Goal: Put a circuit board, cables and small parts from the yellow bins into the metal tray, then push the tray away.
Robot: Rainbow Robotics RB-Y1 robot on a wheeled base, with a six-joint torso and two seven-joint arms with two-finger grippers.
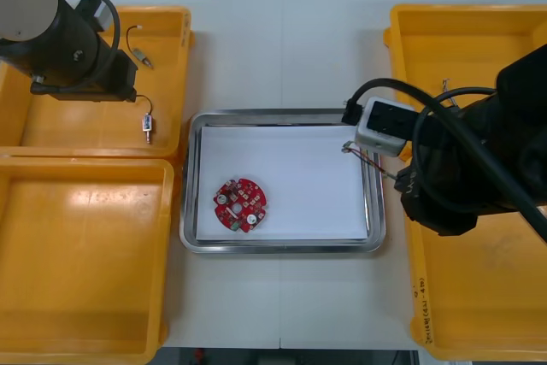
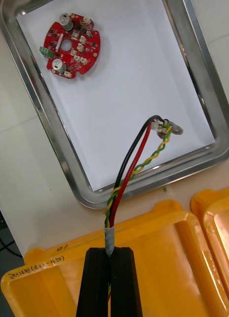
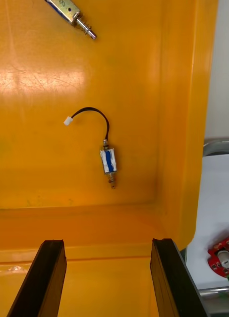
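The right gripper point(image 2: 110, 251) clenched the red and yellow cable point(image 2: 116, 195), the cable's end hanging free in plain sight. The left gripper point(image 3: 107, 243) gaped over the upper-left bin point(image 1: 171, 23).

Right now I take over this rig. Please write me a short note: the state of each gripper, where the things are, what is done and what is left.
Right gripper: shut on the red and yellow cable, over the right yellow bins beside the metal tray; the cable's free end reaches over the tray's white inside.
Left gripper: open, over the far left yellow bin, a small metal part ahead of it, a second small metal part farther off.
Done: the circuit board lies in the tray.
Left: release the cable, bring small parts, push the tray away.
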